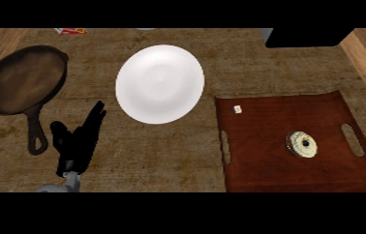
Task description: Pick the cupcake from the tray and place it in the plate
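- The cupcake (301,144) sits on the tray (265,165), right of the tray's middle and near its right handle slot; seen from above it is a pale round with a dark centre.
- The tray is dark reddish brown and lies at the right side of the table (172,155), with a long slot near each of its short sides.
- A small pale bit (237,110) lies near the tray's upper left corner; it is too small to make out what it is.
- The white plate (160,84) lies on the table left of the tray and above its level, apart from it, with nothing on it.
- A dark frying pan (28,80) lies at the left edge of the table, its handle pointing down toward the lower edge.
- The left hand (75,141) shows at lower left, between the pan's handle and the plate, touching neither.
- Its fingers (93,119) are straight and point up toward the plate, the thumb standing off to the left; it holds nothing.
- The right hand does not show.
- A dark box (307,37) stands at the table's upper right, and a small red and white thing (70,31) lies at the upper left edge.
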`<move>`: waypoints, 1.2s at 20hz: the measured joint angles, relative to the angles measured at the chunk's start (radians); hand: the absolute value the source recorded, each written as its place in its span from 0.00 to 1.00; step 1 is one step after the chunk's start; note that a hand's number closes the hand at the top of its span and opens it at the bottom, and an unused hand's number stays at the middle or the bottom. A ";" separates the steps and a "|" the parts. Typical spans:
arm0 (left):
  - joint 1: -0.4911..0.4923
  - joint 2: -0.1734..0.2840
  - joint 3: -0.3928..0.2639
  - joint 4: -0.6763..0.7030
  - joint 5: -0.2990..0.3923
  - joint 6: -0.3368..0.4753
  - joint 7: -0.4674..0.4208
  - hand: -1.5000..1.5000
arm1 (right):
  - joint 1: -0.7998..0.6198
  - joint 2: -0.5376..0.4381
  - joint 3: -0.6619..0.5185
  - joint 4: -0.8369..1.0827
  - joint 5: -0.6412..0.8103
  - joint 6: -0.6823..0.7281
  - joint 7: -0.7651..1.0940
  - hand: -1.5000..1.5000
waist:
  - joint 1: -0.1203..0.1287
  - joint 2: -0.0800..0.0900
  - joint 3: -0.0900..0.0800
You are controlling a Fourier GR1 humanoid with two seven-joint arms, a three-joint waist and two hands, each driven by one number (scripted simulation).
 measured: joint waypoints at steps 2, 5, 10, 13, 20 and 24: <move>-0.002 -0.002 0.002 0.005 0.000 -0.009 -0.003 0.50 | 0.047 -0.028 0.004 -0.038 0.018 0.028 0.037 0.00 | 0.005 0.001 -0.001; -0.002 -0.007 -0.001 0.005 -0.008 -0.007 -0.005 0.50 | 0.118 -0.101 0.033 -0.089 0.061 0.091 0.115 0.00 | 0.007 0.002 -0.002; -0.006 -0.015 -0.012 -0.011 -0.024 0.004 0.023 0.50 | 0.190 -0.204 0.098 -0.194 0.123 0.188 0.274 0.00 | 0.016 0.003 -0.003; -0.006 -0.014 -0.009 -0.013 -0.023 -0.005 0.029 0.50 | 0.208 -0.228 0.144 -0.295 0.171 0.201 0.405 0.00 | 0.020 0.004 -0.004; -0.014 -0.033 -0.009 -0.021 -0.039 -0.006 0.055 0.50 | 0.144 -0.193 0.290 -0.415 0.317 0.203 0.664 0.00 | 0.031 0.006 -0.003; 0.004 -0.034 0.004 -0.028 -0.040 -0.027 0.039 0.50 | 0.111 -0.146 0.358 -0.428 0.419 0.205 0.746 0.00 | 0.032 0.006 -0.002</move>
